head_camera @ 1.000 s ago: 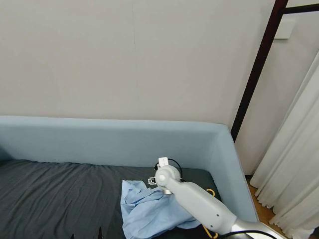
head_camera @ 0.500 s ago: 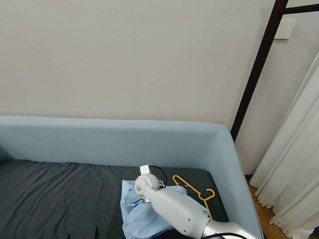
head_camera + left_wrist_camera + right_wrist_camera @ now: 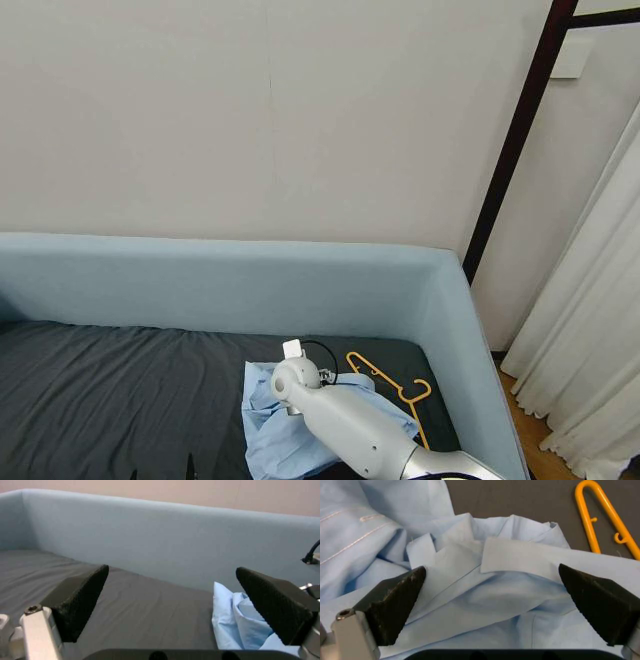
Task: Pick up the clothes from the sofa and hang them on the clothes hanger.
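A crumpled light blue shirt lies on the sofa's dark grey seat, near its right end. An orange plastic hanger rests on the seat just right of the shirt. My right arm reaches in from the lower right, its wrist over the shirt. In the right wrist view my right gripper hovers open just above the shirt's collar, nothing held, with the hanger off to one side. My left gripper is open and empty, low over the seat to the left of the shirt.
The sofa's light blue backrest and right armrest wall in the seat. A dark clothes-rack pole rises behind the armrest. White curtains hang at the far right. The seat to the left is bare.
My right arm has swung left across the shirt, uncovering the orange hanger. Over the last half second it has moved lower.
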